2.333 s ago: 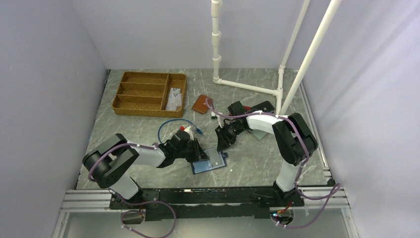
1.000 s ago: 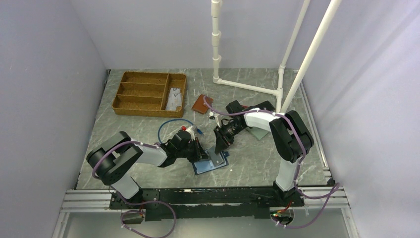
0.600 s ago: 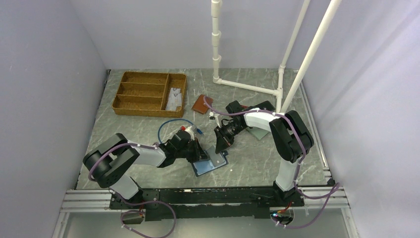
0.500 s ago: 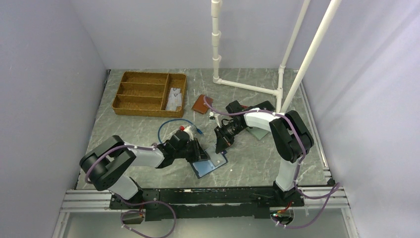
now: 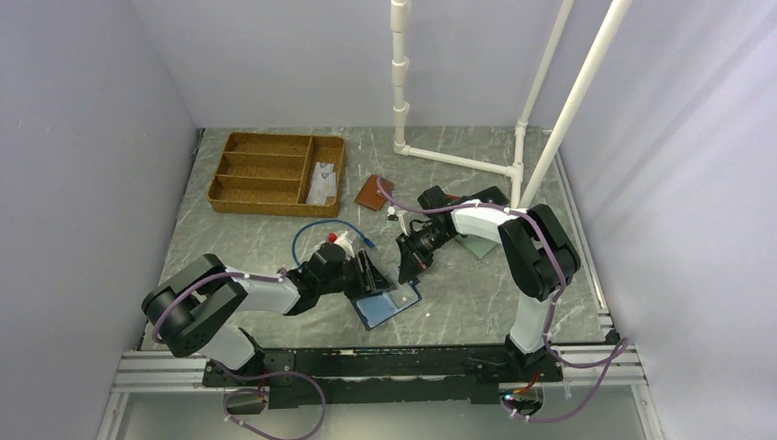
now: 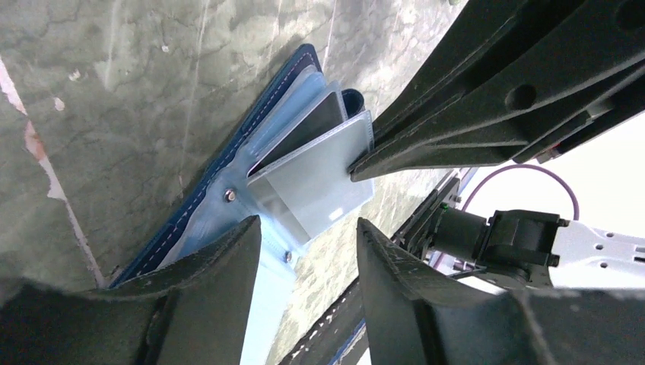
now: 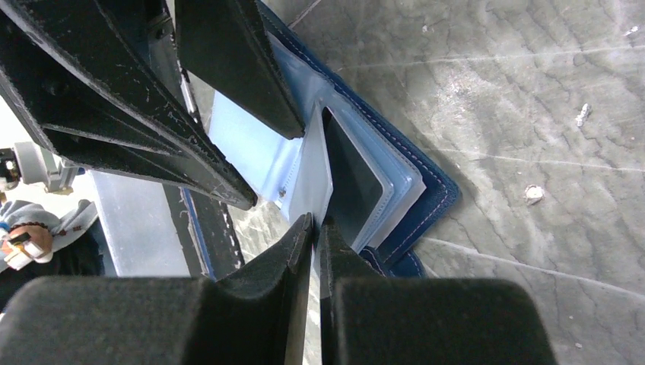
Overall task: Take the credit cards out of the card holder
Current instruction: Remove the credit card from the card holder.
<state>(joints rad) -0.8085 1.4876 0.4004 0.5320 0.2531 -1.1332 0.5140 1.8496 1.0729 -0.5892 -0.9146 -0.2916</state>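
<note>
Top external cam: navy card holder (image 5: pixel 394 307) lies open, glossy blue inside up, on the grey marbled table (image 5: pixel 476 293), near the front edge and roughly midway btwn my two arms. L gripper (image 5: pixel 370 275) is low over the holder's far-left edge. R gripper (image 5: pixel 408 264) is low over its far edge. The two tips are near each other.

Left wrist cam: my L jaws stand apart w/ nothing btwn them. The holder's rim and clear pockets lie under the gap, and I can't tell if either L finger (image 6: pixel 205 304) touches the leather. A clear sleeve page of the holder sticks up, tilted, w/ faint marks on its face and its lower end near two small rivets (image 6: pixel 228 195). Just beside it a dark card (image 6: pixel 306 131) sits in a clear sleeve. R fingers (image 6: pixel 456 114) reach in from the right and meet the sleeve page's raised edge.

Right wrist cam: R jaws are pinched nearly together on that sleeve page's thin edge, so the R gripper is gripping it. I see the page edge-on, its far end attached to the holder, not free of it. L fingers hang just beyond, left of the page and apart from it.

Top cam again: wicker tray (image 5: pixel 261 208) at far left of the table, w/ pale flat pieces (image 5: pixel 321 183) in its right compartment, too small to ID. Tan wallet (image 5: pixel 371 192) is just right of the tray, well apart from the holder.
</note>
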